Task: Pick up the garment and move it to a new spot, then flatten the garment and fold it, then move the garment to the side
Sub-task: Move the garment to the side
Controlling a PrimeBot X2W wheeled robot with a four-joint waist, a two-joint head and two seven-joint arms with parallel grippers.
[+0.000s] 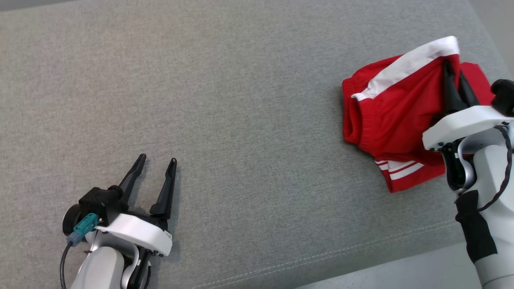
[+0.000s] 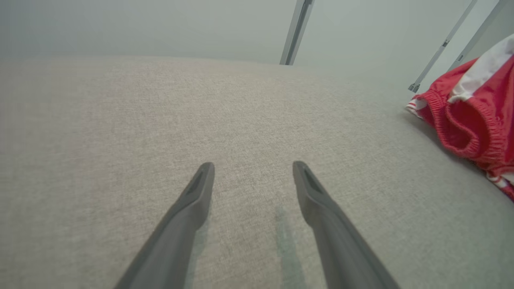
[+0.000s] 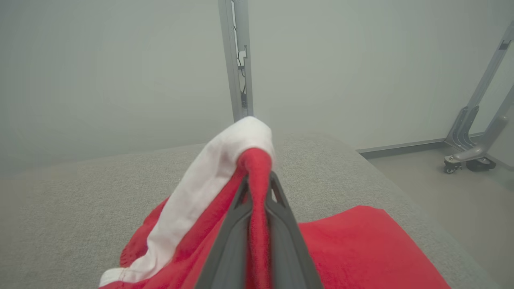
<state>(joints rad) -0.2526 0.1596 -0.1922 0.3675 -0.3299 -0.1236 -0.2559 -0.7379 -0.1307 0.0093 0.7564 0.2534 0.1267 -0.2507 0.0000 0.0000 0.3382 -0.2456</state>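
Bottom centre of the R wrist view: the right gripper (image 3: 259,182) is seen clamped tight on a fold of the garment (image 3: 361,241). Red knit cloth is pinched betw. the two dark, tapered fingers (image 3: 289,249), w/ a soft white band (image 3: 200,192) draped over the tips.

In the head view the garment is found at the upper right of the frame. It is bunched and raised into a peak at the grip, w/ the rest lying on the grey woven padded surface (image 1: 241,100). A ribbed elastic waistband (image 1: 353,120) is turned toward frame left. A white-striped hem (image 1: 401,170) is laid at the lower edge.

At lower left the left gripper (image 1: 157,159) is held open, its slim fingers spread in a V, well apart from the garment. A stitched seam (image 1: 321,255) is run along the surface's near edge. Grey metal posts (image 3: 237,60) are seen behind.
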